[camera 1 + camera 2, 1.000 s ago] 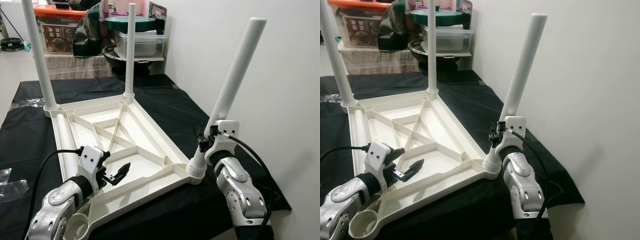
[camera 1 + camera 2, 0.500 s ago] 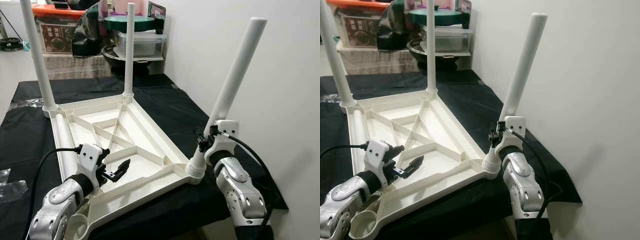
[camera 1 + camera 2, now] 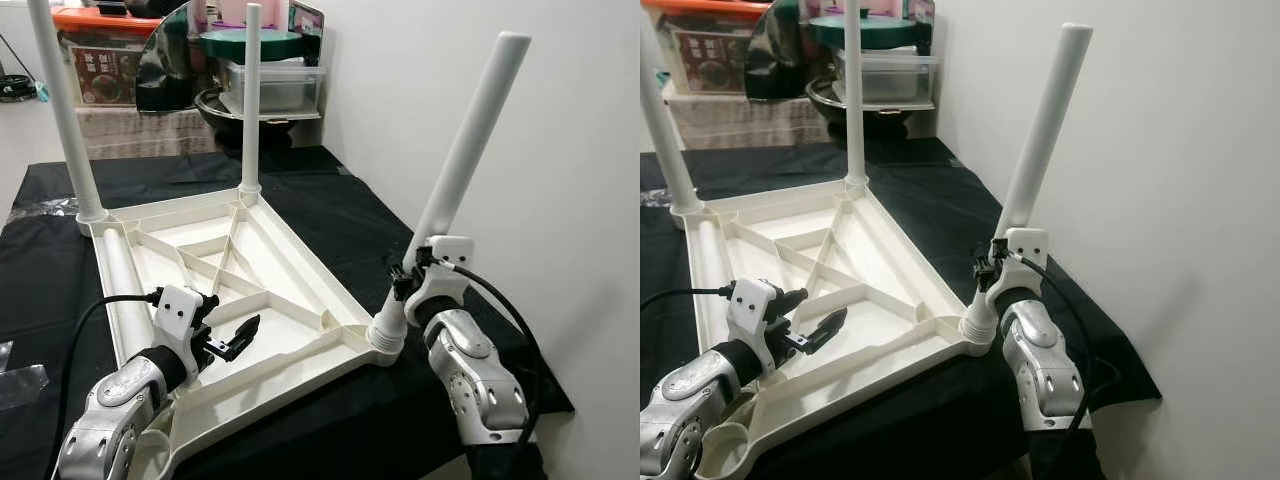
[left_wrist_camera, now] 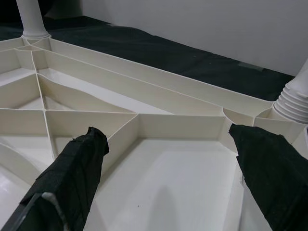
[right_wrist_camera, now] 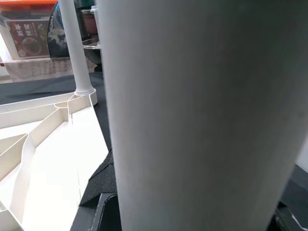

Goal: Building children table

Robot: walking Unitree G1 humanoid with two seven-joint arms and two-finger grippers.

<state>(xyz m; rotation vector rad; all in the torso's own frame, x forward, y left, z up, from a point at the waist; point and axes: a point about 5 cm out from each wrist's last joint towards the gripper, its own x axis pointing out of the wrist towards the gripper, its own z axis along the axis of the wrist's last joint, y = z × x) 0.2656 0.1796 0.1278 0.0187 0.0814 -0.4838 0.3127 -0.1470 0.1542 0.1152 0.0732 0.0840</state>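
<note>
Black-clothed table (image 3: 330, 205) — upturned white tabletop (image 3: 250, 290) lying on it.

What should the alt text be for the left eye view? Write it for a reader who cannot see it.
An upturned white table top lies on a black-draped table with three white legs standing from its corners. The right gripper grips the tilted near-right leg just above its socket, and the open left gripper hovers over the ribbed underside.

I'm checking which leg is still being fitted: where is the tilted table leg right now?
The tilted table leg leans at the near right corner of the upturned white tabletop, its ribbed base in the corner socket, with the right gripper around its lower end.
</note>
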